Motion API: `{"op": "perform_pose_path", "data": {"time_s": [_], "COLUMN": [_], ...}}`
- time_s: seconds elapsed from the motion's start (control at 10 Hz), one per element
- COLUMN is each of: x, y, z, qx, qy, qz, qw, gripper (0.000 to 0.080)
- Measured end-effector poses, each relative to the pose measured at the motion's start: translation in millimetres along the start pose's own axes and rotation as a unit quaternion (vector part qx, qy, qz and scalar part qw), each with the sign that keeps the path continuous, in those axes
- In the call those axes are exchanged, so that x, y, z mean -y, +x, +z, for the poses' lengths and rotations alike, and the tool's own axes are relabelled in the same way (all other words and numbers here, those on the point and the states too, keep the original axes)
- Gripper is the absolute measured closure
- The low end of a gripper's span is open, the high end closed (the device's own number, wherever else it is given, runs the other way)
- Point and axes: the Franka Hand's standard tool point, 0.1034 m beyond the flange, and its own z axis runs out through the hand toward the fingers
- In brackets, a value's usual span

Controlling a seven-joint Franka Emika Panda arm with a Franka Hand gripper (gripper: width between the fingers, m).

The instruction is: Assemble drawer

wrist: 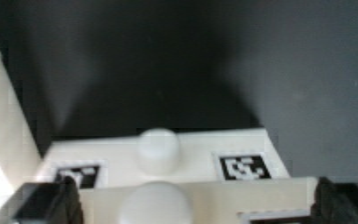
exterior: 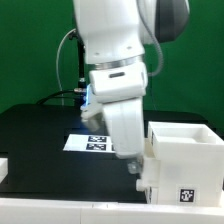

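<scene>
Here, nearest in the exterior view, the white box [exterior: 185, 165] of the drawer set stands on the black counter [exterior: 35, 130] at that view's right, one tag on its front. The fingers [exterior: 135, 166] reach down at its near wall; they are open and do not grip it. Farther back lies the marker board [exterior: 92, 143].

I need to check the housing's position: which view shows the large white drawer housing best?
The exterior view. There the drawer housing shows its open top, two walls and a tag, with the pincer at its side. The wrist view shows a white tagged surface close up; whether that belongs to the housing cannot be told.
</scene>
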Motion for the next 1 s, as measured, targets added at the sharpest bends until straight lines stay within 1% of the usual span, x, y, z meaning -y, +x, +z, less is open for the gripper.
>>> {"op": "perform_pose_path", "data": {"time_s": [0.1,0.3,0.4,0.5,0.8,0.9,1.0], "x": [0.8,-0.3,0.1,-0.4,-2.2,-2.0,-1.7], "y": [7.5,6.6,6.2,3.1,-23.7,-29.5,-26.4], "z": [1.0,1.5,2.5,1.5,-5.5,-5.9,-4.8], "qx": [-0.001,0.001,0.0,0.0,0.004,0.004,0.003], "qy": [0.0,-0.005,-0.004,-0.004,-0.007,-0.007,-0.006], "qz": [-0.001,-0.002,-0.002,-0.003,-0.003,-0.001,-0.002], "qw": [1.0,1.0,1.0,1.0,1.0,1.0,1.0], "gripper": [0.0151,0.0151,0.0151,0.0151,0.0151,0.0151,0.0151]}}
